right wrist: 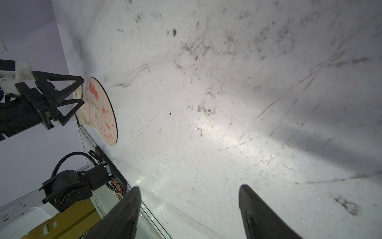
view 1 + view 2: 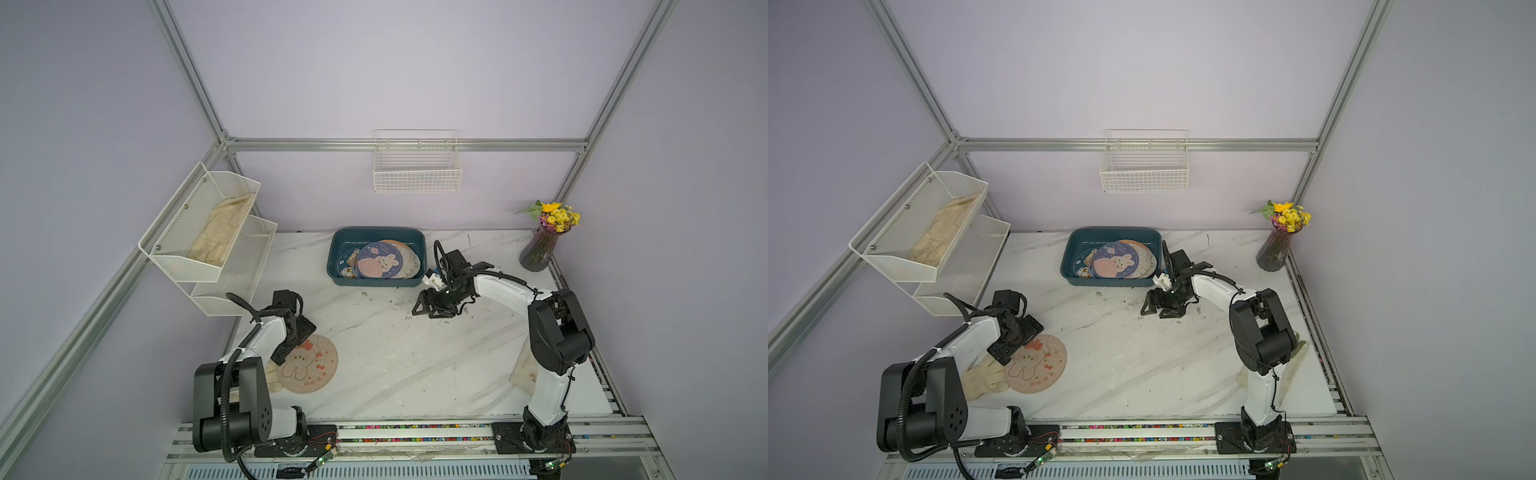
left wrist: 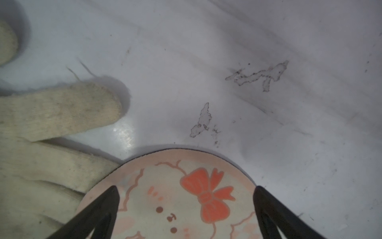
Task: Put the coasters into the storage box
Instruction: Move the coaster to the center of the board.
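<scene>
Item: one round pink coaster [image 2: 309, 365] printed with a cream cartoon bunny and a red bow, lying flat on the white marble-patterned bench [image 2: 395, 353] at its near left, one edge overlapping a cream knitted work glove [image 2: 982, 380]. Left gripper [image 1: 81, 90]: poised directly over that coaster, jaws released and spread wide, one tip to each side of the printed face in the left wrist view; whether the tips touch it cannot be told. Shallow dark teal rectangular plastic storage box [image 2: 374, 282]: at the back centre of the bench, holding an overlapping pile of round printed coasters, the topmost a navy one with a white bunny [image 2: 380, 261]. Right gripper [image 1: 190, 187]: low over bare bench just beside the box's near right corner, jaws parted, nothing between them. Fixtures: white wire basket [image 2: 417, 174] hung on the back wall; white mesh two-tier rack [image 2: 208, 232] on the left wall, cream gloves in its upper tier; purple ribbed glass vase [image 2: 538, 251] of yellow flowers at the back right corner.
</scene>
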You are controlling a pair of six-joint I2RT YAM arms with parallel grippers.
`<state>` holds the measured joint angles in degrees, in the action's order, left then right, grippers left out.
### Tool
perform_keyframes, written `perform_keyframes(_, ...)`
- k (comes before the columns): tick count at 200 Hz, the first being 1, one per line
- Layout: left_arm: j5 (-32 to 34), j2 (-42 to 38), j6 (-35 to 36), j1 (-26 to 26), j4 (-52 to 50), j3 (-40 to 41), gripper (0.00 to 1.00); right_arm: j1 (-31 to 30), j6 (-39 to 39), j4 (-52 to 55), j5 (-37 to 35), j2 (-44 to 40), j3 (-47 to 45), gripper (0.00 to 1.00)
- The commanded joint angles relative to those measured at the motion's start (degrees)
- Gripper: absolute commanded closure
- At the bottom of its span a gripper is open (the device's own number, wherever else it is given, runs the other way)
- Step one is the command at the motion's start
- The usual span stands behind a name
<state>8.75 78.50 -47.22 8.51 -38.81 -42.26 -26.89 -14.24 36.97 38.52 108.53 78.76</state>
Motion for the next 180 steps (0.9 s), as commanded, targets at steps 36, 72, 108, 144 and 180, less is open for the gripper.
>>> perform_keyframes(36,-1.11,-6.17,0.07,2.51,-1.04,3.24,0.00,0.00,0.53,3.18,-1.04,0.98,3.06,0.24)
perform_keyframes(72,-0.72,-6.82,0.19,5.04,-3.99,4.04,0.00,0.00,0.00,2.66,-0.92,1.05,3.41,0.24)
perform_keyframes(108,-1.93,-5.98,1.03,7.41,-3.67,5.43,0.00,-0.24,0.05,3.01,-0.47,1.17,4.54,0.24)
perform_keyframes(144,-4.24,-4.37,1.34,7.57,-1.96,6.18,0.00,-0.18,0.59,3.61,-0.29,1.36,5.33,0.24)
perform_keyframes(180,-6.74,-3.97,2.26,7.56,-1.53,6.57,0.00,-0.21,0.90,3.75,-0.14,1.67,6.10,0.24)
